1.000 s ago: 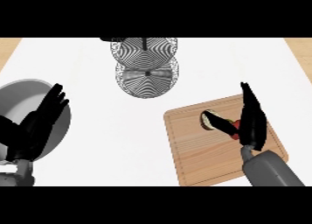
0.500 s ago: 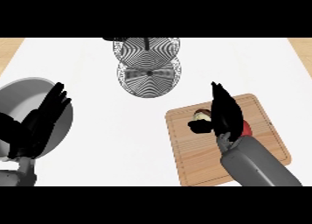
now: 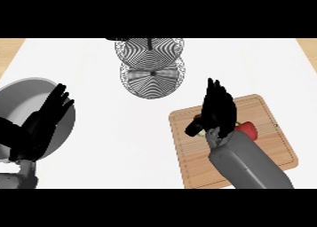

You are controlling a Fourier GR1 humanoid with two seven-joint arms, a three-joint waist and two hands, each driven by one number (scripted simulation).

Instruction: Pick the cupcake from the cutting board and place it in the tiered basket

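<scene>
The cupcake (image 3: 247, 130) lies on the wooden cutting board (image 3: 187, 150) at the right. Only its red side and a pale sliver show. My right hand (image 3: 218, 111) hangs over it and hides most of it, fingers straight and pointing away from me, thumb out to the left; the hand is open. The wire tiered basket (image 3: 149, 66) stands at the far middle of the counter, about a hand's length beyond the board. My left hand (image 3: 36, 128) rests open at the left edge, fingers up.
A grey round bowl (image 3: 16, 95) sits at the left under my left hand. White counter runs between the bowl, the basket and the board. Wooden strips border the counter at the far left and far right.
My right hand has moved left across the cutting board, from the cupcake's right side to over it, now covering most of it. The left hand has barely moved.
</scene>
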